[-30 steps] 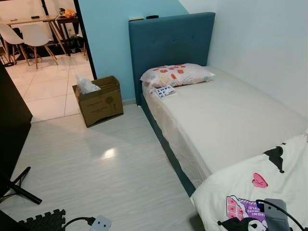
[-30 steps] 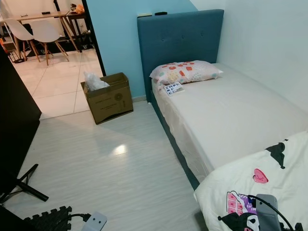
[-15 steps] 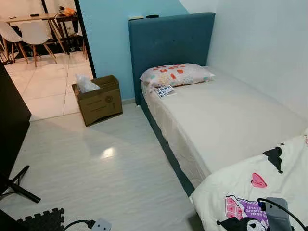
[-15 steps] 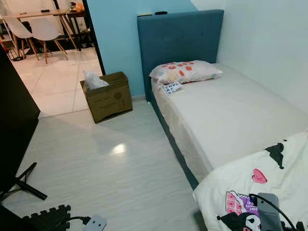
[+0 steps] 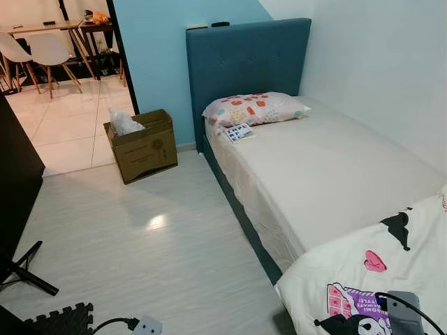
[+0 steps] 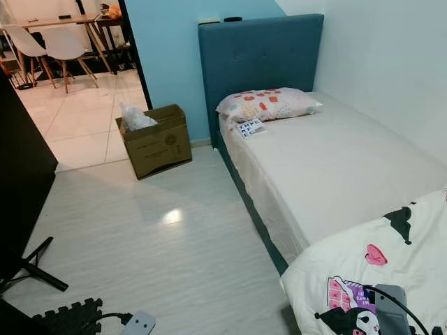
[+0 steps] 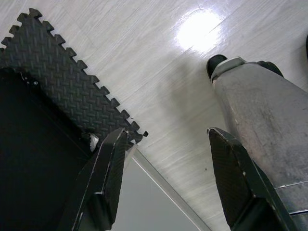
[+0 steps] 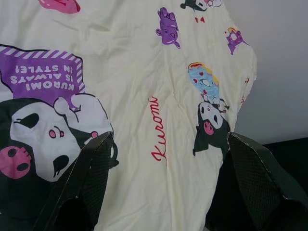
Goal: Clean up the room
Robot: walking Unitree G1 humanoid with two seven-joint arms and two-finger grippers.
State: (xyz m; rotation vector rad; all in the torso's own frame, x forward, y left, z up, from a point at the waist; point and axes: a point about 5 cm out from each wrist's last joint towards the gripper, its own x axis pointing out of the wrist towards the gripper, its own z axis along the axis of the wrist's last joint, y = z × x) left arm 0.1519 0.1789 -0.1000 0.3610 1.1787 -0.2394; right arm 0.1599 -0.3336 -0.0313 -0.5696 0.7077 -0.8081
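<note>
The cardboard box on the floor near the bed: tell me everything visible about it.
The cardboard box is brown, with a round printed mark and faint lines of text on its front side. Its top is open, flaps up, and a crumpled white plastic bag sticks out at one end. It stands upright on the pale wood-look floor, turned slightly askew, beside the blue wall at the doorway, a short gap from the bed's blue headboard.

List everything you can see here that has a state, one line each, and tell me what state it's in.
cardboard box: flaps open, upright on the floor, white plastic bag inside.
pillow: lying flat at the head of the bed.
booklet: closed, lying on the mattress beside the pillow.
cartoon-print blanket: spread loosely over the bed's foot.
left gripper: fingers open, empty, above the floor.
right gripper: fingers open, empty, over the blanket.
</note>
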